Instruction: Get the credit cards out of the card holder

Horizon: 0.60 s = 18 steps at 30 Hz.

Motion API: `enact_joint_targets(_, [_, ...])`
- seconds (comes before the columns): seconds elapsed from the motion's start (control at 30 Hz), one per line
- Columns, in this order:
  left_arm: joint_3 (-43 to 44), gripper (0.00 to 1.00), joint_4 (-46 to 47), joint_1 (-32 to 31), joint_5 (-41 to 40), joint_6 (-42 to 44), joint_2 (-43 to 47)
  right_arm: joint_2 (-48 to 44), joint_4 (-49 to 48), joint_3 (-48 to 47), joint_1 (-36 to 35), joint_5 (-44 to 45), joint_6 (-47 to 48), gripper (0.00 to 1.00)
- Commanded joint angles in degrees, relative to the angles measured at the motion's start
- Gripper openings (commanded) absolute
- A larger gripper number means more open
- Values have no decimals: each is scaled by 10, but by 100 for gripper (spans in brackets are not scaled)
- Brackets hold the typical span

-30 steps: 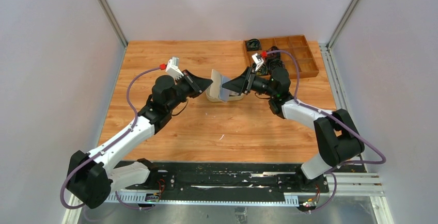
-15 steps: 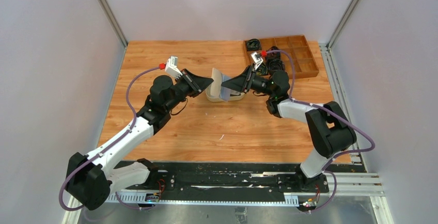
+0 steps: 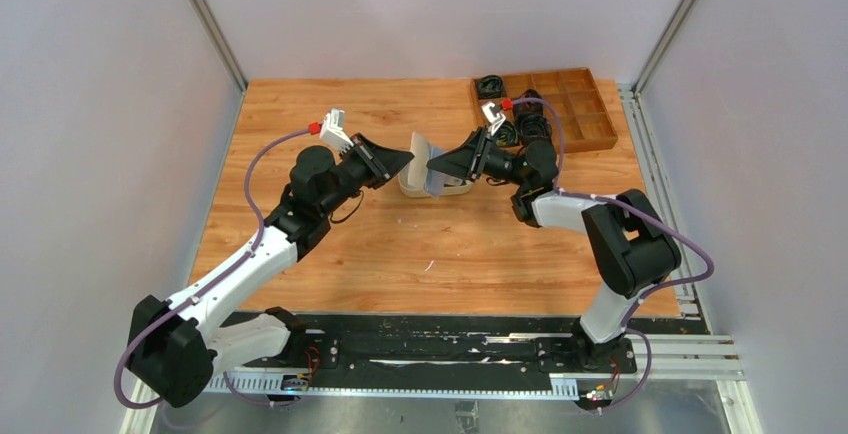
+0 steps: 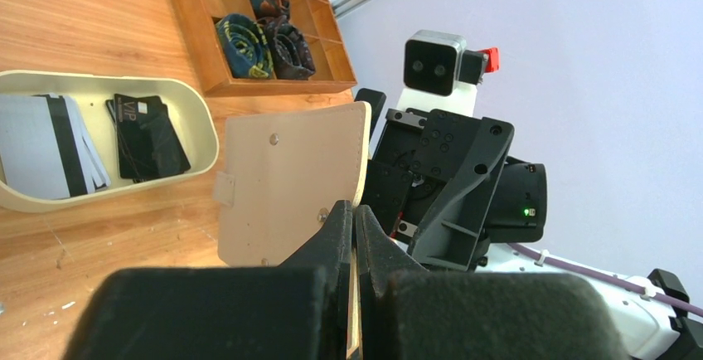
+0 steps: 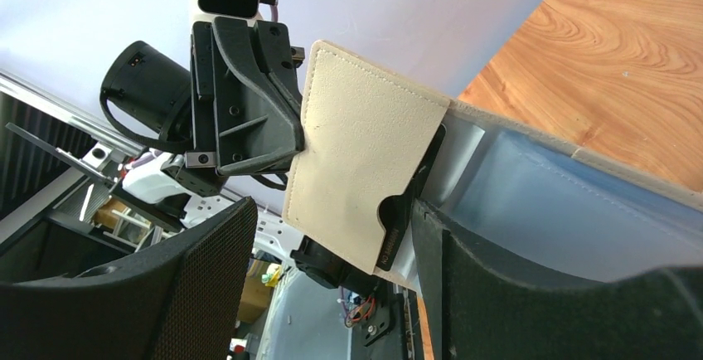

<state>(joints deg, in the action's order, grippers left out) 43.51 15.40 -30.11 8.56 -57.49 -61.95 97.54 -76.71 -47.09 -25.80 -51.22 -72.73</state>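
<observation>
cream-beige holder (image 4: 290, 186) hangs open in the air between the two grippers, over the middle of the wooden table (image 3: 450, 254). seen from the top camera it is right above the oval tray (image 4: 209, 128). the left gripper (image 4: 353, 211) is clenched on the holder's edge, its fingers pressed together on the outer flap just by a snap stud. the right gripper (image 5: 332, 204) is released. its mesh-padded fingers (image 5: 166, 294) stand wide on either side of the lower corner of the cream pocket (image 5: 356, 169). whether either pad touches the holder i cannot tell. one black card (image 5: 400, 231) sits in that pocket, showing at the thumb notch and along the pocket's side. past it the pale blue-grey lining (image 5: 564, 202) of the other half spreads out.

the tray lies on the table and holds loose cards. a small stack of white striped cards (image 4: 41, 144) fills one end. just beside them lie the black cards (image 4: 153, 136), the top one lettered "vip".

beyond the tray, at the far right of the table, stands a brown wooden box (image 4: 273, 88) split into compartments. three compartments at the corner nearest the tray each hold a dark coiled thing (image 4: 244, 41); what these are i cannot tell.
</observation>
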Motion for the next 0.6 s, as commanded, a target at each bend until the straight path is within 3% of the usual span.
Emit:
enact_joint_targets(0.0, [14, 0, 26, 5, 7, 5, 3, 1, -48, -18, -14, -17, -22, 72])
enact_joint_targets(0.57, [6, 0, 28, 4, 5, 2, 4, 20, -101, -34, -19, -35, -75, 70])
